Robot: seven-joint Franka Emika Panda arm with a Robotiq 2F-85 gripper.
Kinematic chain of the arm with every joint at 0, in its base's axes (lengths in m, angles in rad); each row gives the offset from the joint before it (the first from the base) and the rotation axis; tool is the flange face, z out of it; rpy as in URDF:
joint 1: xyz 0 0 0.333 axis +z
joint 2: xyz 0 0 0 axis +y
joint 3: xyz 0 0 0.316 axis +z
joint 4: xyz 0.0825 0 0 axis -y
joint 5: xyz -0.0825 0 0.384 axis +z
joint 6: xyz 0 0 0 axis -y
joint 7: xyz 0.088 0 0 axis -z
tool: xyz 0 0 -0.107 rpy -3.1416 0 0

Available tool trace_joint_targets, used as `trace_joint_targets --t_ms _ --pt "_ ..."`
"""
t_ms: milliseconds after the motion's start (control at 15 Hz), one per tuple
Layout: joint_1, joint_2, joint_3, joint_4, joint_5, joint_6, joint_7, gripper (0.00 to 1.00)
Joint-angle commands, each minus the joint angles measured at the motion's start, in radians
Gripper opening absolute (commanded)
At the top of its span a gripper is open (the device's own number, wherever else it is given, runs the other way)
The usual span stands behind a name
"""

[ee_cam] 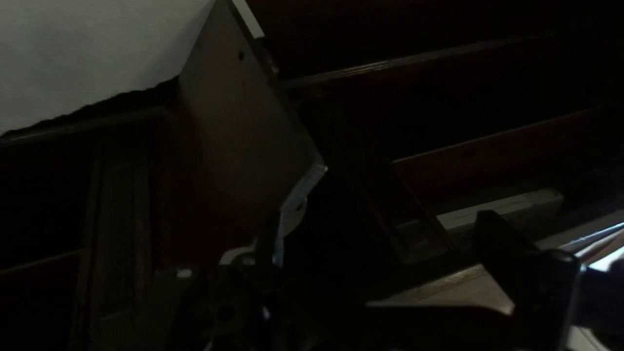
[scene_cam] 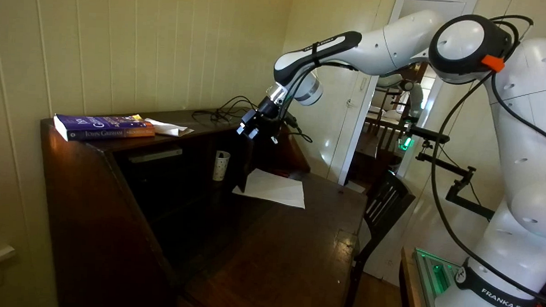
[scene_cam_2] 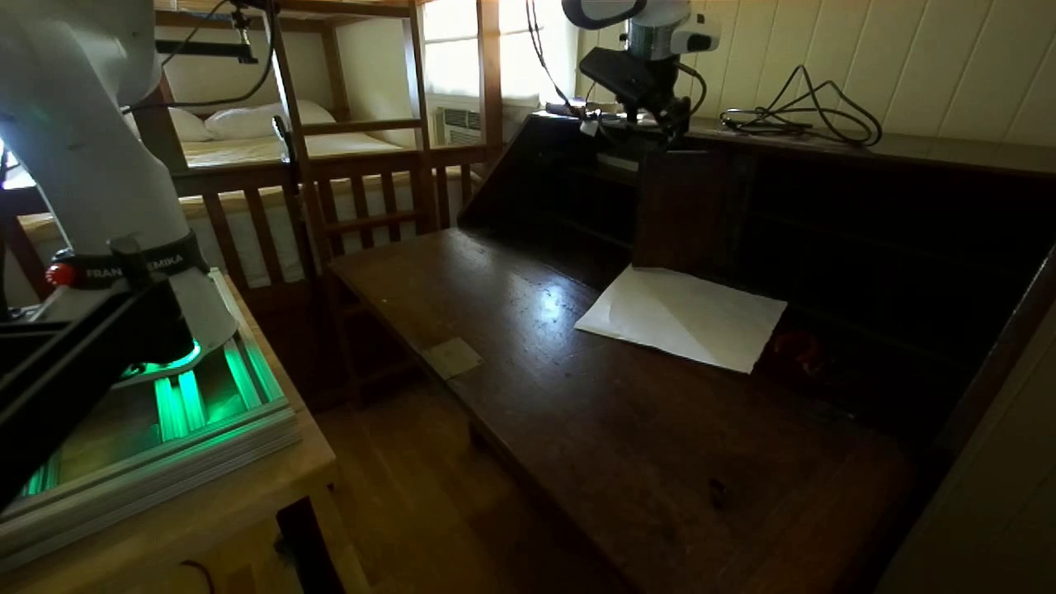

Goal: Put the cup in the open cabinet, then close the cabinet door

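Observation:
The small white cup (scene_cam: 221, 166) stands upright in the shadowed recess of the dark brown cabinet (scene_cam: 94, 211), beside the door. I cannot tell exactly which compartment it is in. It does not show in the other views. The cabinet door (scene_cam_2: 681, 206) stands swung out from the cabinet, its lower edge near the white paper; its panel also shows in the wrist view (ee_cam: 234, 136). My gripper (scene_cam: 259, 135) is above the door near the cabinet's top edge. In the wrist view the fingers (ee_cam: 399, 195) are spread apart with nothing visible between them.
A purple book (scene_cam: 103, 127) and a folded paper (scene_cam: 167, 127) lie on the cabinet top, with a coiled black cable (scene_cam_2: 804, 115) further along. A white sheet of paper (scene_cam: 271, 188) lies on the desk surface (scene_cam_2: 528, 388) before the door. A dark chair (scene_cam: 387, 203) stands beside the desk.

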Motion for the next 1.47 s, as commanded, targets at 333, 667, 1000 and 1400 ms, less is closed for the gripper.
trace_joint_targets --t_ms 333,667,1000,1400 --pt "-0.02 0.181 0.041 0.229 0.096 -0.062 -0.134 1.0" --pt "-0.032 0.256 0.063 0.317 0.11 -0.068 -0.222 1.0" --pt "-0.041 0.153 0.098 0.188 0.141 -0.025 -0.313 1.0" --pt "-0.019 -0.082 0.063 -0.124 0.305 0.048 -0.433 1.0"
